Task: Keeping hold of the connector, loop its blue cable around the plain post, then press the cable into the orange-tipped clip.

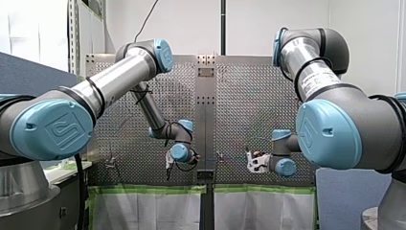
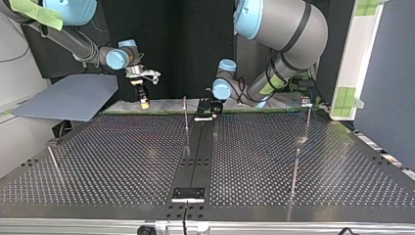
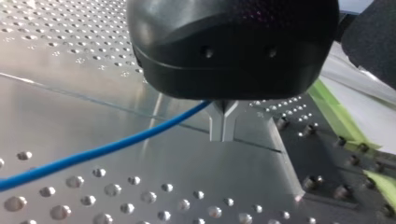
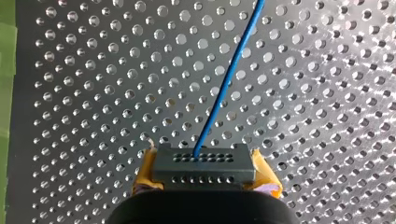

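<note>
In the right wrist view my right gripper (image 4: 204, 156) is shut on a dark grey connector (image 4: 203, 169), with yellow pads (image 4: 144, 175) on both its sides. A blue cable (image 4: 227, 79) leaves the connector and runs ahead over the perforated table. In the left wrist view my left gripper (image 3: 223, 136) holds its metal fingers together just above the plate, and the blue cable (image 3: 102, 151) runs from their base off to one side. Whether it is pinched there is hidden. In the top view my right gripper (image 2: 143, 100) hangs at the back left, my left gripper (image 2: 210, 108) near the middle.
Thin upright posts stand on the table in the top view: one near the middle (image 2: 186, 117), two at the right (image 2: 307, 120) (image 2: 294, 178), one at the left (image 2: 54, 161). A dark centre strip (image 2: 195, 152) runs down the table. Green tape (image 3: 341, 119) edges the plate.
</note>
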